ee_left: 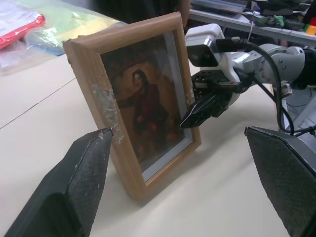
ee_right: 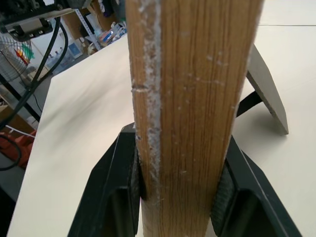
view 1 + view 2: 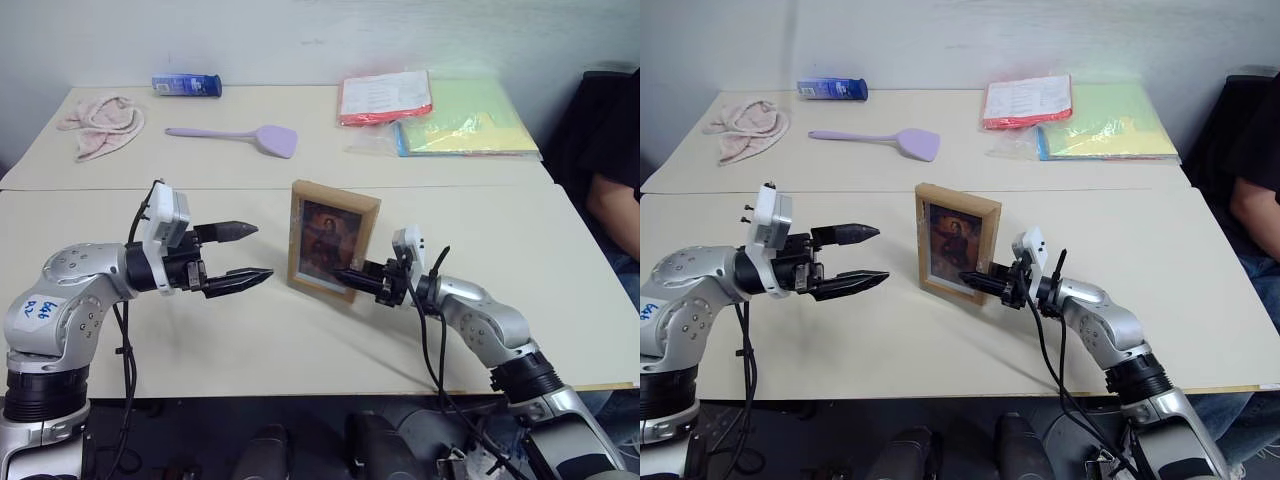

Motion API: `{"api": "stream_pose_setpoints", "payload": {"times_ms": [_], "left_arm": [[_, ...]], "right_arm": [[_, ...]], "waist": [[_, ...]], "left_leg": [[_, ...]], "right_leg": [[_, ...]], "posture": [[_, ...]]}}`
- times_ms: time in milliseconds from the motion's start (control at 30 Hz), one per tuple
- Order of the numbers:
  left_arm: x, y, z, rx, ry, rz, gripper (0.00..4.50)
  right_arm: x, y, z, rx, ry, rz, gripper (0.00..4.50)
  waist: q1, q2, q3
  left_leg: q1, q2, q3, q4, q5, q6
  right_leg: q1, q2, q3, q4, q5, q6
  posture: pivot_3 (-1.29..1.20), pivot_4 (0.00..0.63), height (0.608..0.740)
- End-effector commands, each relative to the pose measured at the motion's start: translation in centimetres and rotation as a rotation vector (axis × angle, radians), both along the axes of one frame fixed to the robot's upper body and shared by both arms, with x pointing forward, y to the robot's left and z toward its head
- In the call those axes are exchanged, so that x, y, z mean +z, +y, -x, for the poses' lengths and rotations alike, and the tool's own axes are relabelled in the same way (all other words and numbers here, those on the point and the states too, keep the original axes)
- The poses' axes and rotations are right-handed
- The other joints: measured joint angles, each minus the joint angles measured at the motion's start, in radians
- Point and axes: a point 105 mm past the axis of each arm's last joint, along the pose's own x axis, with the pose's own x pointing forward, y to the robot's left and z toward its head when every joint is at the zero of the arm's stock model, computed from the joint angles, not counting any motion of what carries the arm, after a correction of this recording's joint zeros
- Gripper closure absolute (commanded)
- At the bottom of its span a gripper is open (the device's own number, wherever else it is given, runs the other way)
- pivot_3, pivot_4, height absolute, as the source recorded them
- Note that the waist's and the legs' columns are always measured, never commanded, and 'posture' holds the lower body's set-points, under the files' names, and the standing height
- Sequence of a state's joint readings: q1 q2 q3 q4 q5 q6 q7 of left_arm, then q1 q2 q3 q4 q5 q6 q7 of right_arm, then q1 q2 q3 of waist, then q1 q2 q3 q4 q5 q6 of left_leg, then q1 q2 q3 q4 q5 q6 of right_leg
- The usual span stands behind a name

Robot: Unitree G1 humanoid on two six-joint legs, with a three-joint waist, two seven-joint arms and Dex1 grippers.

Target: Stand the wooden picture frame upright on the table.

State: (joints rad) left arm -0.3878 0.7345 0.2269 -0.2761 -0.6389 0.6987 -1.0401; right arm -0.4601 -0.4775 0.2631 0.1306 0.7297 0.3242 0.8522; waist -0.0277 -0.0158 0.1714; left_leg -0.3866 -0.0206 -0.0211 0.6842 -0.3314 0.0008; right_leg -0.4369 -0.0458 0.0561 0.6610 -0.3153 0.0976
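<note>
The wooden picture frame [image 3: 332, 240] is held tilted above the near table [image 3: 200, 340], its dark portrait facing me. My right gripper [image 3: 350, 277] is shut on the frame's lower right edge; in the right wrist view its fingers [image 2: 116, 187] clamp the wood border [image 2: 192, 98] from both sides. The grey back stand [image 2: 266, 94] is folded out above the tabletop. My left gripper [image 3: 262, 251] hovers open just left of the frame, level and pointing at it, not touching. Its wide-spread fingers [image 1: 84, 182] flank the frame [image 1: 143, 106] in the left wrist view.
A second beige table behind holds a pink towel [image 3: 100, 125], a purple spatula [image 3: 235, 135], a blue tube [image 3: 187, 85], a red folder [image 3: 385, 97] and a yellow-green folder [image 3: 465, 120]. A seated person [image 3: 615, 170] is at the right edge.
</note>
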Motion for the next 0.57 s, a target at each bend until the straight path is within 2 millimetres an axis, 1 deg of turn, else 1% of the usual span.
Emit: {"api": "stream_pose_setpoints", "payload": {"times_ms": [33,67,133,233,267,333,433,467,533,567], "left_arm": [[0.7,0.0,0.2,-0.022,-0.016,-0.007,0.0],[0.7,0.0,0.2,-0.024,-0.012,-0.007,0.0],[0.5,0.1,-0.2,-0.028,0.002,-0.018,0.0],[0.0,0.4,-0.9,-0.033,0.031,-0.035,0.0],[0.0,0.4,-1.0,-0.036,0.035,-0.035,0.0],[-0.2,0.6,-1.3,-0.044,0.02,-0.058,0.0],[-0.2,0.8,-1.5,-0.051,0.008,-0.077,0.0],[0.1,0.9,-1.8,-0.052,0.005,-0.065,0.0],[0.6,0.9,-2.1,-0.065,-0.005,-0.061,0.0],[0.7,0.9,-2.1,-0.077,-0.011,-0.059,0.0]], "right_arm": [[-0.3,-1.2,0.3,-0.014,-0.018,0.035,2.31],[-0.2,-1.3,0.4,-0.014,-0.024,0.038,2.0],[0.5,-2.3,0.9,-0.014,-0.056,0.074,1.32],[1.9,-5.8,2.1,-0.047,-0.111,0.192,0.3],[2.5,-7.0,2.7,-0.054,-0.115,0.23,0.05],[4.6,-9.6,4.1,-0.065,-0.109,0.261,0.05],[6.8,-11.8,5.8,-0.07,-0.069,0.276,0.05],[7.7,-12.8,6.9,-0.059,-0.037,0.273,0.05],[8.7,-13.5,8.4,-0.042,-0.009,0.27,0.05],[8.8,-13.6,8.7,-0.049,-0.003,0.267,0.05]], "waist": [[0.001,0.0,0.0],[0.0,0.0,0.0],[0.001,0.0,0.0],[0.005,0.001,0.0],[0.008,0.001,0.0],[0.014,0.001,0.0],[0.015,0.0,0.0],[0.015,0.001,0.0],[0.024,0.0,0.0],[0.024,0.0,0.0]], "left_leg": [[0.0,0.0,0.0,0.0,0.0,0.0],[0.0,0.0,0.0,0.0,0.0,0.0],[0.0,0.0,0.0,0.0,0.0,0.0],[0.0,0.0,0.0,0.0,0.0,0.0],[0.0,-0.001,0.0,0.0,0.0,0.0],[0.0,-0.001,0.0,0.0,0.0,0.001],[0.0,0.0,0.001,0.0,-0.001,0.001],[0.0,0.0,0.001,-0.001,-0.002,0.003],[0.001,0.0,0.001,-0.001,-0.003,0.005],[0.001,0.0,0.001,-0.001,-0.003,0.006]], "right_leg": [[0.0,0.0,0.0,0.0,0.0,0.0],[0.0,0.0,0.0,0.0,0.0,0.0],[0.0,0.0,0.0,0.0,0.0,0.0],[0.0,0.0,0.0,0.0,0.0,0.0],[0.0,0.0,0.0,-0.001,0.0,0.0],[0.0,0.0,0.0,-0.002,0.0,0.0],[0.0,0.0,0.001,-0.003,0.0,0.0],[0.0,0.0,0.001,-0.004,0.0,0.0],[0.0,0.001,0.001,-0.003,0.0,0.0],[0.0,0.001,0.001,-0.003,0.0,0.0]], "posture": [[0.0,0.15,0.74],[0.0,0.15,0.74],[0.0,0.15,0.74],[0.0,0.15,0.74],[0.0,0.15,0.74],[0.0,0.15,0.74],[0.0,0.15,0.74],[0.0,0.15,0.74],[0.0,0.15,0.74],[0.0,0.15,0.74]]}}
